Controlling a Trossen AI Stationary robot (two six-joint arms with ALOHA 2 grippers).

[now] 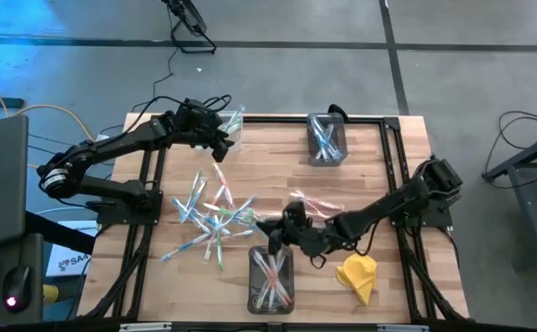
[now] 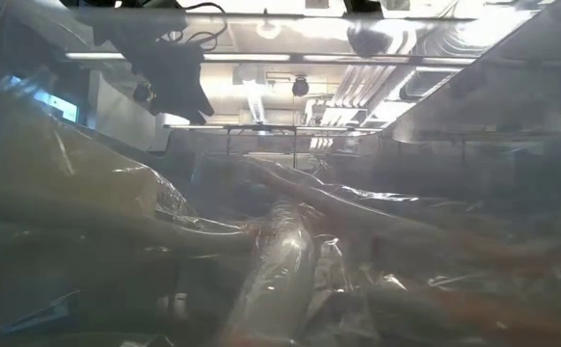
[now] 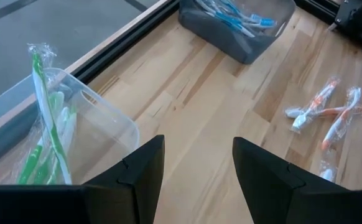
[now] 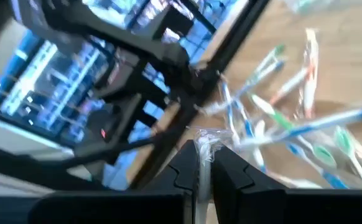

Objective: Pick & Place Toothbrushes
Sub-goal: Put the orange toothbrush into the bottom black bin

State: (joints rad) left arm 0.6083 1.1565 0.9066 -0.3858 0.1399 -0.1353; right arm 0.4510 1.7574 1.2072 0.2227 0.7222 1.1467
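Wooden table [image 1: 370, 175] carries toothbrushes [image 1: 208, 217], bins [image 1: 326, 138], yellow cloth [image 1: 358, 276].

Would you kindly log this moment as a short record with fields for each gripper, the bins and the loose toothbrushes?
left gripper: open, empty, beside the clear bin at the table's far left
clear bin contents: green toothbrushes in wrappers
right gripper: shut on a wrapped toothbrush, above the near bin
near bin contents: pink-red toothbrushes
far bin: dark, holds blue toothbrushes
loose pile: mixed green and blue toothbrushes on the table's left half
yellow cloth: near edge, right of the near bin
low view: blocked by clear plastic
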